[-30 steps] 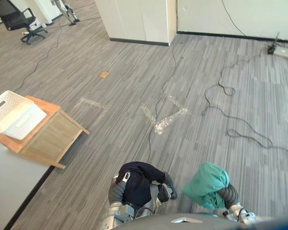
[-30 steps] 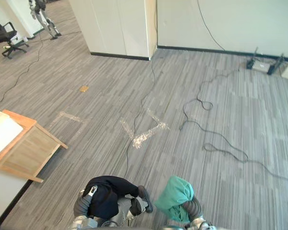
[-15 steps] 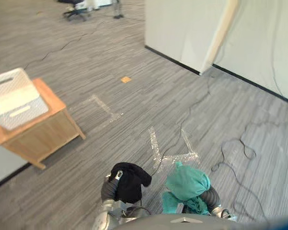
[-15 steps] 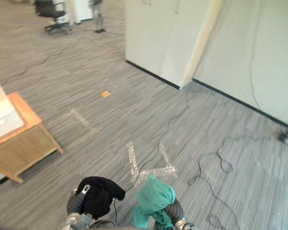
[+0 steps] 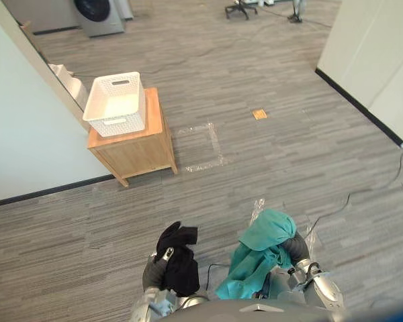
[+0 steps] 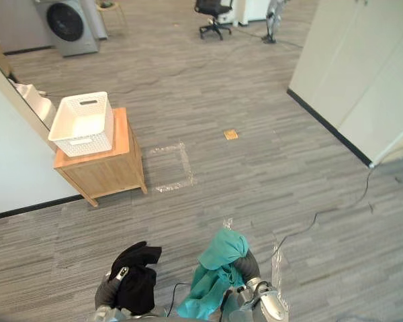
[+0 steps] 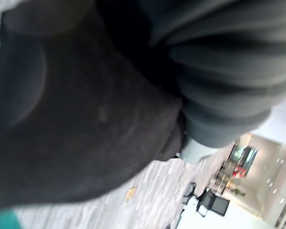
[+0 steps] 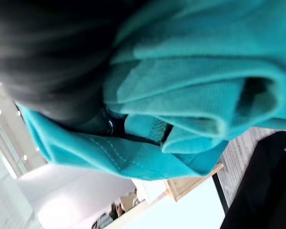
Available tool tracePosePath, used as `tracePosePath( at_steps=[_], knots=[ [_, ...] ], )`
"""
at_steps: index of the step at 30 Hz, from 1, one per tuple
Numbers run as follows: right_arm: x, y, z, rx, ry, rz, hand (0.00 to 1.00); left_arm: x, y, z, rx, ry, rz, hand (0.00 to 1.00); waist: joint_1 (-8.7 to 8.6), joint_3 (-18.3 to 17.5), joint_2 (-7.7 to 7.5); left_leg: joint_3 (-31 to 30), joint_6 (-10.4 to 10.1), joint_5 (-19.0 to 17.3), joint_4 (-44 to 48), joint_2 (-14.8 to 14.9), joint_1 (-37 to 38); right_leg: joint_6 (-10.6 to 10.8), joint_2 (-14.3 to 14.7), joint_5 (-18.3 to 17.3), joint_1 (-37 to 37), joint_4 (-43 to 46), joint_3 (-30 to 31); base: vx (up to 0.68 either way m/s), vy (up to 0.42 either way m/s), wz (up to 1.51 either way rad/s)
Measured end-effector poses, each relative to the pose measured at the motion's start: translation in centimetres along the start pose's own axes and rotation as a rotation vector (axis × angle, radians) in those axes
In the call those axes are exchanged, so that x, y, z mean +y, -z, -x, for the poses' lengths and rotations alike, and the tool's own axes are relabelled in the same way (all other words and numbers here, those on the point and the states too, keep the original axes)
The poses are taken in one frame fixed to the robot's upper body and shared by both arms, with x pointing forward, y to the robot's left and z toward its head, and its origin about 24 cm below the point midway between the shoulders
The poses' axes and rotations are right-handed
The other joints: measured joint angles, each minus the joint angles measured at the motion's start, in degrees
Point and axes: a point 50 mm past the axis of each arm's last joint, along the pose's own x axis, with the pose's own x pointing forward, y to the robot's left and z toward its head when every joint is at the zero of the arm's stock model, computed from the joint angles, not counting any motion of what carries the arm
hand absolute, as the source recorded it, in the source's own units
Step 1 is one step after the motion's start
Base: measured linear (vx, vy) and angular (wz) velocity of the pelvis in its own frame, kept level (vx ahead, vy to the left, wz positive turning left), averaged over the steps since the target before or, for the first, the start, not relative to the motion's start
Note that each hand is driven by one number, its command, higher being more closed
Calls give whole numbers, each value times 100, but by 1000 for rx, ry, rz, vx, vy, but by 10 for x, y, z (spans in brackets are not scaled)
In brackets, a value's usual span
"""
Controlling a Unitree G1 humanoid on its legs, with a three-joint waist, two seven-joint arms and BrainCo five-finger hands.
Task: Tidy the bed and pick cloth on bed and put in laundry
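Fingers unreadable: left hand point(image 5: 153, 270) under crumpled black cloth point(image 5: 180, 258), right hand point(image 5: 295, 248) under bunched teal cloth point(image 5: 262, 245).

You have a grey striped floor point(image 5: 269, 161) carrying a wooden cabinet point(image 5: 133, 151), a white basket point(image 5: 115, 104) on top; beside it, a taped square point(image 5: 216, 142) and possibly a cardboard scrap point(image 5: 258, 114).

- A white slotted basket point(image 6: 82, 123) stands on a small wooden desk point(image 6: 109, 172), which is set against a white wall point(image 6: 13, 168) at the left.
- Far behind them is a washing machine point(image 6: 66, 23), with an office chair point(image 6: 213, 12) further right.
- A taped square point(image 6: 169, 168) marks the grey floor point(image 6: 269, 174) just beside the desk.
- Low in the view, a black cloth point(image 6: 138, 285) drapes over the left hand point(image 6: 107, 292).
- A teal cloth point(image 6: 211, 275) hangs over the right hand point(image 6: 250, 267), near the black one but apart from it.
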Motion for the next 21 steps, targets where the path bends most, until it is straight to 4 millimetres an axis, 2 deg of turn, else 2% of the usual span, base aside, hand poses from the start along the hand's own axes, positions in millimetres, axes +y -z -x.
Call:
tracePosePath(
  at_steps=[1,2,4,6,8,9,10,11,12,13,15,16,17,18,19,20,21],
  knots=[
    [-2,-1,3,0,12,-4,100,-1,2,2,6,10,5,100,9,-33,88,155,32,68,722,128,-399,-9,180,-5,221,-242,-49,160,-199,40],
    [-6,-2,5,-2,30,-11,100,-1,4,4,12,8,12,100,8,-26,113,257,19,-25,1394,50,-796,-66,262,-22,427,-454,-91,178,-171,29],
    [-14,-5,8,-6,62,-6,100,-4,7,4,22,10,27,100,24,-25,119,525,9,-314,1678,-221,-1225,-197,306,-11,697,-734,-110,177,-124,11],
    [-20,-8,11,-14,88,-4,100,-9,6,3,17,28,32,100,54,-23,114,924,-62,-614,1078,-390,-1491,-287,332,38,928,-1043,-138,212,-71,-12],
    [-23,-10,14,-23,107,-8,100,-16,3,1,7,57,34,100,77,-43,86,1306,-89,-705,-299,-538,-1475,-316,309,84,1107,-1311,-140,258,-7,-19],
    [-23,-10,17,-24,111,-10,100,-20,2,-1,4,70,37,100,65,-57,53,1498,-85,-609,-1408,-668,-1380,-233,267,108,1241,-1394,-139,387,36,-10],
    [-24,-8,20,-17,118,-13,100,-23,3,-4,16,81,39,100,51,-62,37,1633,-20,-147,-2610,-796,-1173,-83,202,82,1342,-1384,-146,342,54,0],
    [-25,-6,23,-9,127,-18,100,-25,3,-5,23,85,39,100,32,-65,43,1691,77,393,-3256,-849,-1061,31,180,37,1431,-1362,-165,358,77,3],
    [-25,1,27,22,143,-35,100,-23,6,-5,42,71,34,100,50,-98,-104,1844,187,707,-3650,-1026,-732,171,15,-63,1614,-1358,-137,344,61,9],
    [-22,6,31,38,147,-50,100,-22,5,-6,42,63,31,100,32,-258,-185,1873,207,703,-3749,-1179,-680,254,-77,-67,1678,-1486,-144,355,45,7],
    [-18,6,28,28,139,-63,100,-27,-2,-16,20,83,17,100,4,-204,-296,2066,252,543,-3297,-1197,-853,401,-98,53,1875,-1802,-172,319,21,14],
    [-17,8,29,36,139,-65,100,-30,-6,-20,-4,95,6,100,23,-164,-359,2317,392,437,-3011,-1179,-906,474,-148,129,2013,-1897,-168,300,46,8],
    [-19,8,31,47,150,-62,100,-30,-8,-18,-28,76,-3,100,40,-171,-344,2452,417,172,-3006,-1133,-770,605,-152,202,2131,-1816,-149,206,52,1],
    [-20,9,32,53,158,-64,100,-29,-8,-16,-34,62,-2,100,45,-211,-315,2461,374,-26,-3073,-1098,-661,640,-128,183,2113,-1665,-139,180,68,-4],
    [-21,11,34,63,171,-63,100,-28,-10,-15,-47,47,-1,100,65,-319,-252,2471,475,-293,-3179,-1099,-543,799,-178,78,1996,-1266,-116,179,74,-3],
    [-23,13,35,73,182,-63,100,-24,-12,-14,-54,22,-2,100,90,-405,-279,2516,499,-391,-3248,-1145,-455,1012,-333,-83,1751,-601,-79,190,72,-4],
    [-23,12,33,71,183,-62,100,-22,-16,-14,-71,13,0,100,95,-409,-291,2532,532,-435,-3299,-1190,-359,1089,-539,-177,1452,265,19,179,42,2]
  ],
)
